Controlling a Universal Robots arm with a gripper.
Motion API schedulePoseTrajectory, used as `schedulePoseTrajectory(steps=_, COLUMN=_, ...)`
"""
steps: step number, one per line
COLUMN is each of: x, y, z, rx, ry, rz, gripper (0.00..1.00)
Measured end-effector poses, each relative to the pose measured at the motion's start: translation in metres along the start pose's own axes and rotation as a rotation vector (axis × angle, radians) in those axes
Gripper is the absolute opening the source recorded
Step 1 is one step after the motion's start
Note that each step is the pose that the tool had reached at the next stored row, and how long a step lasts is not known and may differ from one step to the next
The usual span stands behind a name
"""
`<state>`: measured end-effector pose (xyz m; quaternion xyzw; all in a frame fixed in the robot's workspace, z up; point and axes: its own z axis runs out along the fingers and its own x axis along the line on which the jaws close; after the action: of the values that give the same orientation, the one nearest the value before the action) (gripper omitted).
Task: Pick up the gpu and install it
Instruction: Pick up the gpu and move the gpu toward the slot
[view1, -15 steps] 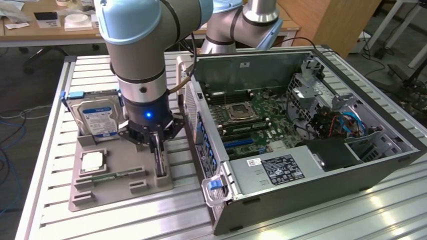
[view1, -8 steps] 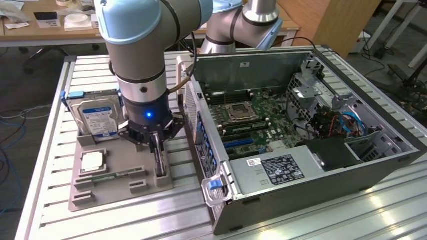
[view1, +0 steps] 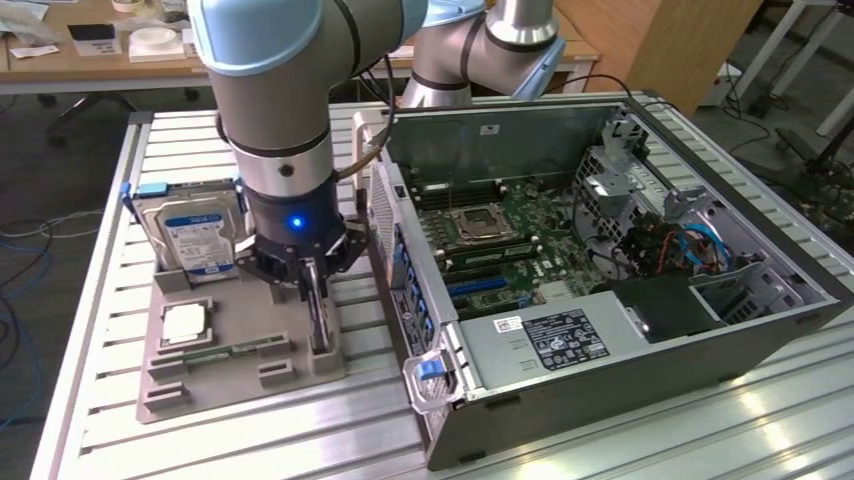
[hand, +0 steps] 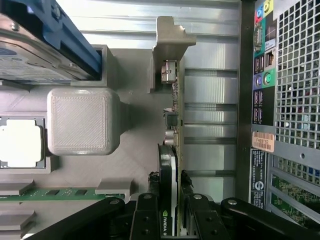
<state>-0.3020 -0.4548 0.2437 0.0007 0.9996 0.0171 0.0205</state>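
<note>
On the grey holder (view1: 200, 385) beside the open computer case (view1: 641, 345), exterior view: my gripper (view1: 312, 290) grips the upright gpu (view1: 320, 335). Wrist view: gripper (hand: 169, 182) clamped on both faces of the gpu (hand: 172, 122), which sits in its slot, not yet lifted or installed.

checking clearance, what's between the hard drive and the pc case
The gpu, on edge in its grey tray, with the hand over it; the wrist view shows it best.
</note>
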Motion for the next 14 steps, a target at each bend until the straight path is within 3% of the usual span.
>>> schedulePoseTrajectory(steps=8, x=0.000, y=0.0000, z=-0.0023, rx=0.0003, ry=0.0003, rz=0.000, gripper=0.27)
schedulePoseTrajectory(steps=14, x=-0.001, y=0.0005, z=-0.0158, rx=-0.0001, ry=-0.0001, rz=0.000, gripper=0.27)
